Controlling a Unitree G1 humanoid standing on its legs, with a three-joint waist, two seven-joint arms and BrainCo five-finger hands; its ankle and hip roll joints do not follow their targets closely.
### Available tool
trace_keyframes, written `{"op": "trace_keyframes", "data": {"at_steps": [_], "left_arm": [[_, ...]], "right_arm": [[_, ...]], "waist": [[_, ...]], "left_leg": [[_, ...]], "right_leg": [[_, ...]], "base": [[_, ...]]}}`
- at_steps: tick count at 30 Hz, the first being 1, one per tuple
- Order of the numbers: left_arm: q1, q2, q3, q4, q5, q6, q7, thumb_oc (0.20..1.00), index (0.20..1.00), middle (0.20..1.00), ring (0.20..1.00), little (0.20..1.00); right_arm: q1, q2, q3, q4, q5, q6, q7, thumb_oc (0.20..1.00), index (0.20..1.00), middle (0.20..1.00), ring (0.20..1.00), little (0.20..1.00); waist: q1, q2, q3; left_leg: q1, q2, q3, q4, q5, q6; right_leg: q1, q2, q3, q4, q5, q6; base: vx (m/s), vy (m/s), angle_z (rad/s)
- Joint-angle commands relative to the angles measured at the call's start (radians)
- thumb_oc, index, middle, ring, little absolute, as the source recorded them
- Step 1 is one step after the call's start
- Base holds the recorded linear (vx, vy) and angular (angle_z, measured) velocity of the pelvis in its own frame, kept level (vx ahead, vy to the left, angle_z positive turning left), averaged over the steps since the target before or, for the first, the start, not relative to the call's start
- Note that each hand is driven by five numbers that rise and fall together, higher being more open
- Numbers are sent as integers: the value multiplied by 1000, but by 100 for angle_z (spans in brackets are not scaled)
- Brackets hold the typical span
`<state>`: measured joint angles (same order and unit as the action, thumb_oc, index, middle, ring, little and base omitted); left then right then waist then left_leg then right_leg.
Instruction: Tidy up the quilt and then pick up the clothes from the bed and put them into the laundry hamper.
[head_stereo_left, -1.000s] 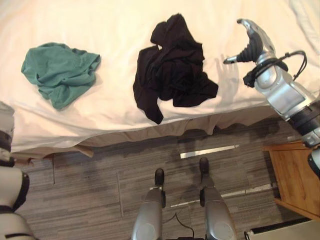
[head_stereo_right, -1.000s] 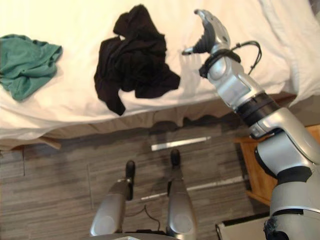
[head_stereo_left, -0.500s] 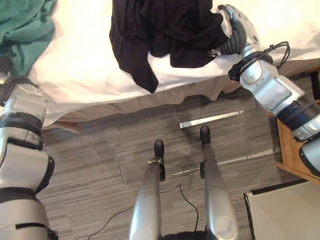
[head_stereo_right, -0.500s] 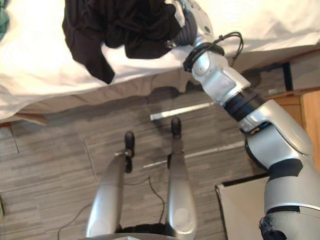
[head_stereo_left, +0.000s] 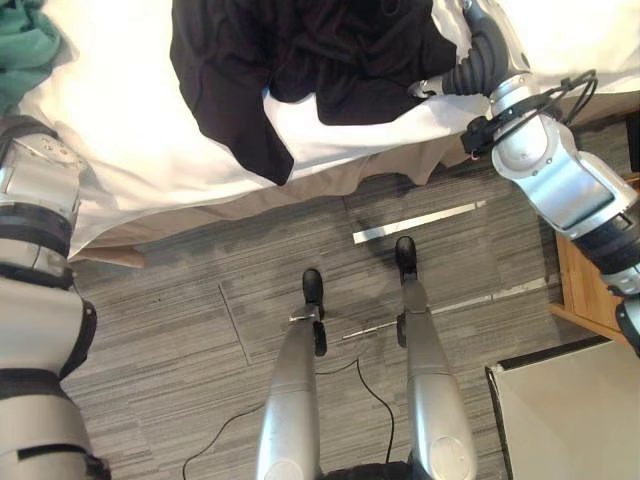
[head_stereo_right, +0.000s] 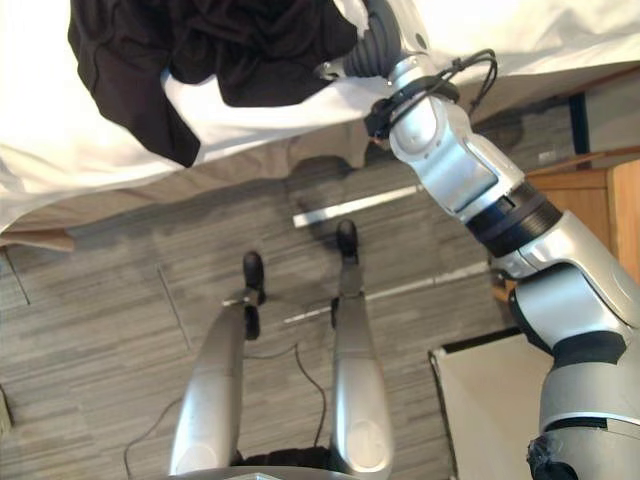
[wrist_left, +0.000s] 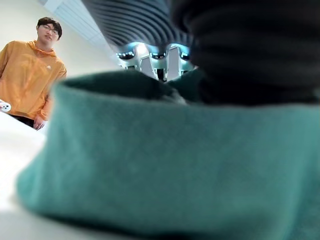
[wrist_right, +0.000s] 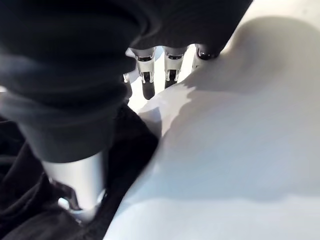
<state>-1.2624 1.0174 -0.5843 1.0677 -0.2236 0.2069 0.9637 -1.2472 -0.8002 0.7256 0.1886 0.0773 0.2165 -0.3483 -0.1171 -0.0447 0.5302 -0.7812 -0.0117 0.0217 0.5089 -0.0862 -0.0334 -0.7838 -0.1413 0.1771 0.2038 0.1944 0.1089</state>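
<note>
Black crumpled garment (head_stereo_left: 310, 60) on smooth white quilt (head_stereo_left: 130, 150); right robot hand (head_stereo_left: 478, 60) beside it.

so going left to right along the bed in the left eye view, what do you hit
green garment at the far left edge → bare white quilt → black garment → right hand, at the black garment's right edge
</note>
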Motion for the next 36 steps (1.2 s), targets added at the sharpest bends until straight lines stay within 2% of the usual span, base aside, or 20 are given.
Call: {"op": "trace_keyframes", "data": {"at_steps": [1, 2, 4, 7, 12, 15, 19, 22, 23, 25, 28, 32, 36], "left_arm": [[-45, -23, 12, 23, -118, 3, -67, 875, 875, 875, 875, 875], [-49, -24, 20, 40, -143, 22, -94, 598, 598, 598, 598, 598], [-37, -32, 56, 76, -198, 62, -135, 200, 200, 200, 200, 200], [-19, -31, 80, 97, -185, 84, -156, 200, 200, 200, 200, 200], [13, -25, 97, 76, -174, 68, -145, 200, 200, 200, 200, 200], [31, -36, 104, 47, -178, 60, -151, 200, 200, 200, 200, 200], [16, -39, 90, 32, -146, 77, -176, 200, 200, 200, 200, 200], [-16, -55, 68, 61, -113, 62, -210, 200, 200, 200, 200, 200], [-26, -64, 59, 75, -98, 48, -226, 200, 200, 200, 200, 200], [-24, -75, 55, 89, -80, 29, -253, 200, 200, 200, 200, 200], [-31, -79, 51, 97, -74, 20, -270, 200, 200, 200, 200, 200], [-37, -115, 37, 124, -48, -3, -292, 200, 200, 200, 200, 200], [-43, -133, 33, 133, -41, -10, -298, 200, 200, 200, 200, 200]], "right_arm": [[96, -60, 24, 35, -14, 16, 40, 1000, 1000, 1000, 1000, 1000], [100, -61, 16, 32, -13, 15, 43, 1000, 1000, 1000, 1000, 1000], [115, -61, -8, 20, -24, 14, 44, 1000, 1000, 1000, 1000, 1000], [136, -73, -35, -8, -24, 15, 56, 1000, 1000, 1000, 1000, 1000], [177, -98, -73, -60, -26, 15, 59, 1000, 1000, 1000, 1000, 1000], [219, -101, -111, -93, -67, -10, 52, 1000, 1000, 1000, 1000, 1000], [160, -91, -99, -95, -100, -72, 32, 1000, 1000, 1000, 1000, 1000], [-35, -24, -16, -46, -91, -85, 30, 1000, 1000, 1000, 1000, 1000], [-133, 15, 31, -34, -80, -67, 47, 1000, 1000, 1000, 1000, 1000], [-204, 67, 76, -35, -65, -37, 59, 1000, 1000, 1000, 1000, 1000], [-234, 101, 93, -29, -57, -32, 59, 1000, 1000, 1000, 1000, 1000], [-256, 198, 120, 20, -80, -67, 61, 1000, 1000, 1000, 1000, 1000], [-248, 242, 125, 33, -90, -81, 71, 1000, 1000, 1000, 1000, 1000]], "waist": [[-41, 64, -10], [-45, 65, -10], [-53, 66, -10], [-60, 63, -10], [-69, 66, -10], [-73, 65, -10], [-63, 63, -10], [-37, 59, -10], [-22, 60, -10], [-3, 65, -10], [8, 66, -10], [33, 72, -10], [43, 72, -10]], "left_leg": [[73, 48, -22, -224, 124, -7], [67, 48, -19, -226, 130, -7], [62, 49, -17, -231, 135, -8], [55, 53, -16, -230, 135, -11], [54, 57, -11, -235, 139, -12], [68, 58, -13, -242, 131, -11], [89, 56, -16, -250, 129, -8], [106, 54, -28, -249, 129, -7], [108, 54, -34, -247, 136, -7], [125, 53, -43, -249, 131, -7], [129, 50, -48, -257, 139, -6], [138, 47, -62, -266, 144, -5], [136, 43, -68, -265, 145, -3]], "right_leg": [[18, 29, 6, 104, -80, -1], [11, 29, 8, 103, -77, -2], [6, 34, 11, 101, -79, -3], [2, 41, 14, 101, -84, -5], [-4, 48, 20, 100, -86, -8], [9, 51, 22, 97, -92, -10], [32, 49, 19, 84, -90, -9], [57, 40, 7, 71, -85, -6], [62, 34, 2, 68, -78, -6], [79, 27, -5, 68, -85, -7], [84, 20, -9, 60, -78, -6], [93, 12, -18, 58, -78, -6], [94, 8, -21, 58, -75, -4]], "base": [[50, 32, -5], [41, 17, -4], [30, -13, -6], [31, -38, -12], [15, -8, -7], [1, -16, -6], [-12, -49, 0], [-63, -106, -3], [-36, -81, -3], [-19, -58, -1], [-18, -35, 11], [-24, -32, 8], [-26, -22, 10]]}}
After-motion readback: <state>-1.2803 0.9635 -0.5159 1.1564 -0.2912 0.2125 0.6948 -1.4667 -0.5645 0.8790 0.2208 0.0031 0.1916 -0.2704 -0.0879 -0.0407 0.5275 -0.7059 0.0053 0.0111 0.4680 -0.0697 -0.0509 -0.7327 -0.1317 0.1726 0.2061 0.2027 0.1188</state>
